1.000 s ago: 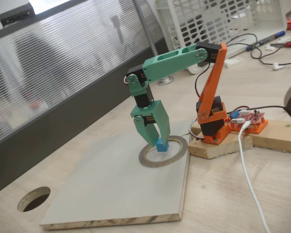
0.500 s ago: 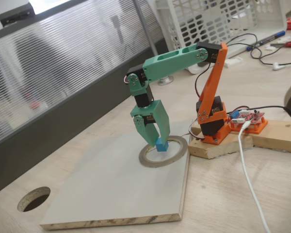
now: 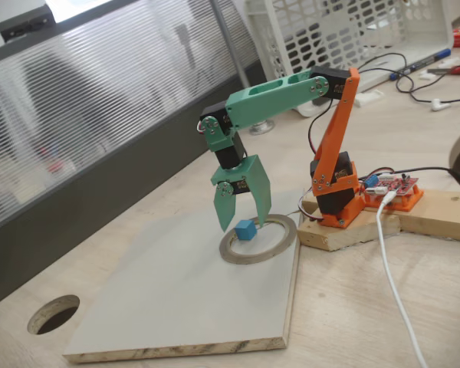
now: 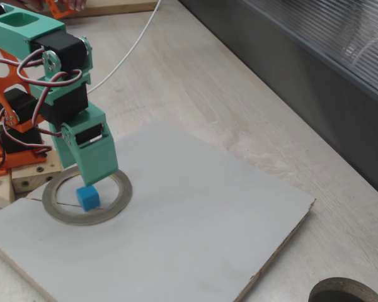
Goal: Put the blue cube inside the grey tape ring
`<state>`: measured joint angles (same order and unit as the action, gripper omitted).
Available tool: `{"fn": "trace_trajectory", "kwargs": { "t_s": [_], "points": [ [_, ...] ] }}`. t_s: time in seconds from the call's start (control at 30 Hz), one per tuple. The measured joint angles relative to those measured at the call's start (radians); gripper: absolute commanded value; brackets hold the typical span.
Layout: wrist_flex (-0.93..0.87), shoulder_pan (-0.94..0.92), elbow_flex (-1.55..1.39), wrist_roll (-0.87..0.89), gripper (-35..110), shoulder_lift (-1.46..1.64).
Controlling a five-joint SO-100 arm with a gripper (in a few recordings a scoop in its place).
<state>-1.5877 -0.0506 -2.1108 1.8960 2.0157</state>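
The blue cube (image 3: 245, 229) (image 4: 87, 197) rests on the white board inside the grey tape ring (image 3: 288, 235) (image 4: 122, 196), close to the ring's inner edge. My green gripper (image 3: 244, 221) (image 4: 92, 180) hangs open just above the cube, one finger on each side, and the fingers are not pressing on it. In a fixed view, one broad green finger (image 4: 96, 157) hides the ring's far part.
The ring lies on a white board (image 3: 176, 299) (image 4: 195, 214) on the wooden table. My orange base stands on a wooden block (image 3: 345, 230) beside the ring. A round table hole (image 3: 54, 313) (image 4: 346, 292), a white cable (image 3: 391, 268) and a white basket (image 3: 345, 31) are around.
The gripper was shut on the cube low in the ring. It has since opened and risen slightly, and the cube now sits free inside the ring.
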Motion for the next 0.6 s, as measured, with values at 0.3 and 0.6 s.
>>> {"fn": "trace_trajectory", "kwargs": {
  "t_s": [0.3, 0.6],
  "points": [
    [-0.005, 0.000, 0.000, 0.000, 54, 0.006],
    [-0.012, 0.000, 0.049, 0.000, 43, 0.121]
  ]
}}
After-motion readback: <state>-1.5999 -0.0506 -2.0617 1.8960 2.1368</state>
